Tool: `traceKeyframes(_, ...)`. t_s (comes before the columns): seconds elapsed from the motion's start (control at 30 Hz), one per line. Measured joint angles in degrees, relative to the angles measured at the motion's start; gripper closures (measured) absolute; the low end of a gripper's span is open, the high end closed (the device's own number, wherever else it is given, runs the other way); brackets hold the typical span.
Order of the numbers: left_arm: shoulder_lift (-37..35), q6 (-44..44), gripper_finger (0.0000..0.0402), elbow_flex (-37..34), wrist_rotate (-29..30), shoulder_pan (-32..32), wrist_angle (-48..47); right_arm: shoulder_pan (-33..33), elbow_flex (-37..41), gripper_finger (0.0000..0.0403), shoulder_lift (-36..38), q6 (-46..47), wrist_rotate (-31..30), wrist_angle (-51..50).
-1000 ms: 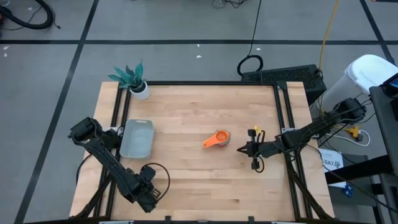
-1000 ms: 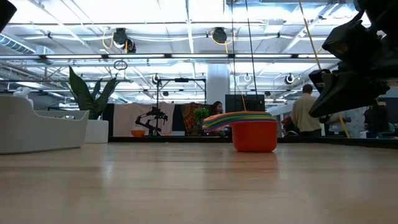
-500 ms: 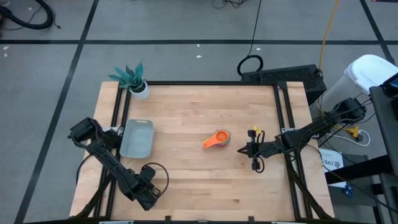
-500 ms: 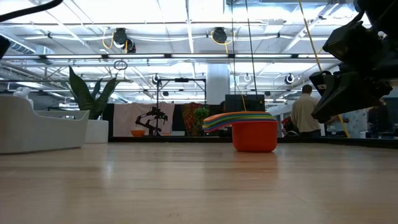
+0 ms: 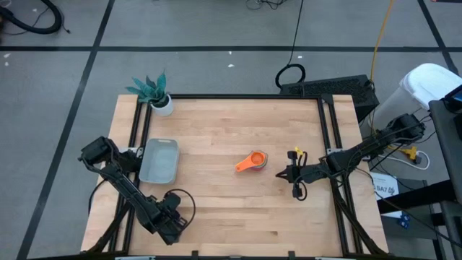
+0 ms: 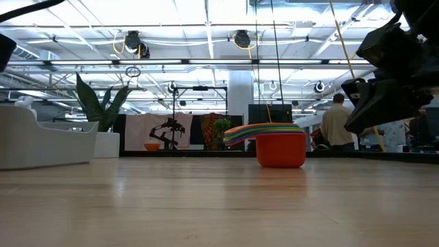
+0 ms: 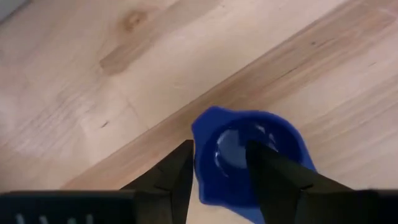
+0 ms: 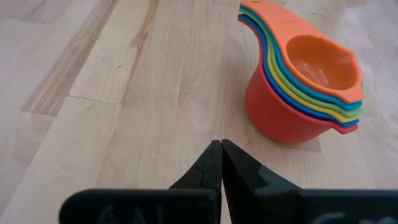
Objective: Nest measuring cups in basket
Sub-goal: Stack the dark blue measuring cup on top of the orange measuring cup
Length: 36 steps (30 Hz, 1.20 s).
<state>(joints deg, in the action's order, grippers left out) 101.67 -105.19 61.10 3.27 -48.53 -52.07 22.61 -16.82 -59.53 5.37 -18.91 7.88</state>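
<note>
Six measuring cups (image 5: 253, 160) stand nested on the table's middle, orange innermost and red outermost (image 8: 305, 87), handles fanned to one side (image 6: 278, 144). My right gripper (image 5: 292, 173) hangs shut and empty just to their right (image 8: 221, 144). The pale grey-blue basket (image 5: 159, 160) rests flat near the left edge, with nothing in it. My left gripper (image 5: 172, 220) is by the table's near left corner. In its wrist view a small dark blue measuring cup (image 7: 249, 155) sits between its fingers (image 7: 219, 146). My left gripper is closing on the dark blue cup by the bowl's wall (image 7: 202, 155). One finger (image 7: 180, 174) is outside the rim and the other (image 7: 267, 177) lies over the bowl's hollow. The fingers come from above. The cup's mouth faces up.
A small white pot with a green plant (image 5: 162, 105) stands at the far left corner. Black rails (image 5: 141, 130) run along the table's left and right sides. Bare wood lies between the basket and the nested cups. A person (image 6: 336, 123) stands in the room behind.
My left arm has shifted slightly near the table's near left corner. The right arm, the nested cups and the basket have kept still.
</note>
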Motion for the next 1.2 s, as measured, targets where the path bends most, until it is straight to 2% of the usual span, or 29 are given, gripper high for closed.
traceKeyframes(0.1,0.0,0.1,0.0285,0.0,0.3,0.1,1.4,0.0,0.0,0.0403,0.0,0.0,1.2,0.0)
traceKeyframes(0.2,0.0,1.3,0.0364,0.0,0.2,0.2,3.8,0.0,0.0,0.0403,0.0,0.4,1.3,0.0)
traceKeyframes(0.27,0.0,1.6,0.0386,0.0,0.3,0.2,4.5,0.0,0.0,0.0403,0.0,0.4,1.3,0.0)
traceKeyframes(0.53,0.0,2.2,0.0393,0.0,0.2,1.1,4.2,0.0,0.0,0.0403,0.0,0.0,1.2,0.0)
traceKeyframes(0.8,-0.1,9.4,0.0393,0.2,2.3,5.7,5.8,0.0,0.0,0.0403,0.0,-1.8,1.2,0.5)
traceKeyframes(1.0,-0.2,23.7,0.0394,4.3,6.9,13.2,5.4,0.0,0.0,0.0403,0.0,-1.8,1.1,0.0)
traceKeyframes(1.1,-0.2,34.6,0.0394,8.3,9.4,17.9,5.0,0.0,0.0,0.0403,0.0,-1.7,1.1,-1.0)
traceKeyframes(1.2,-0.2,45.6,0.0394,13.4,12.5,22.3,0.8,0.0,0.0,0.0403,0.6,-1.5,1.1,-2.3)
